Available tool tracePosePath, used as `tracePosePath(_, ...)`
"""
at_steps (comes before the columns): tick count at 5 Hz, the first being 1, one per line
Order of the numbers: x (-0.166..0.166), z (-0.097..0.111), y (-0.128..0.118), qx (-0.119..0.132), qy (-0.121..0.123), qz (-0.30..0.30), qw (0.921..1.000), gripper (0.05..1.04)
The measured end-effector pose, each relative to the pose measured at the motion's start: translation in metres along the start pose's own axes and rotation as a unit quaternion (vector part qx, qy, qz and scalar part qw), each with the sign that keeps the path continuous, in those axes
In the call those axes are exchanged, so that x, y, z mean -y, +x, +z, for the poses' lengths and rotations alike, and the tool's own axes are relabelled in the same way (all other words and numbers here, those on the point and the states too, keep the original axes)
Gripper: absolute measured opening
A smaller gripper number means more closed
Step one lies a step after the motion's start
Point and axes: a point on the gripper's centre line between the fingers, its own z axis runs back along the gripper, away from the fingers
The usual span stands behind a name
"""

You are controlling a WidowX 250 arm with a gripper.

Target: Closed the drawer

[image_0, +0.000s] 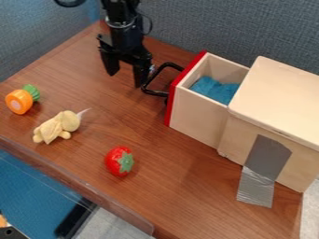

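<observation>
One drawer [194, 117], pale wood with a red front panel [172, 103], standing partly out of its wooden cabinet [274, 93]; open at the top, its inner space exposed. Serves as the landmark for all entries below.

One black handle [156, 93], looped, projecting from the drawer's red front.

One blue cloth [215, 89], crumpled, lying inside the drawer toward the cabinet end.

One black robot arm [124, 35], entering from the top edge of the view, on the handle side of the drawer.

One black claw [126, 80], hanging downward in front of the drawer, released, its two fingers spread well apart with nothing between them. The finger nearer the drawer sits right at the handle; whether the two touch cannot be told.

One red toy strawberry [114, 162] with green leaves, on the counter [187, 186], nearer the camera than the drawer and off to the left of it in the view.

One pale yellow soft toy [59, 126], lying on the counter, well apart from the drawer, out beyond its handle.

One orange toy vegetable [19, 101] with a green top, the item farthest from the drawer, past the soft toy.

One strip of gray tape [266, 158], running down the cabinet's side beside the drawer and onto the counter.
</observation>
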Motion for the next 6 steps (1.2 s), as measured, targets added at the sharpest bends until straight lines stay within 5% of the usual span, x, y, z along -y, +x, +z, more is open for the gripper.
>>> tracePosePath(2, 0.021, -0.010, 0.019, 0.003, -0.022, 0.018, 0.9996, 1.000)
tracePosePath(4, 0.017, -0.029, 0.022, -0.013, -0.008, 0.032, 0.9994, 0.949)
tracePosePath(6, 0.024, -0.030, 0.025, -0.002, -0.022, 0.036, 0.9991, 0.354)
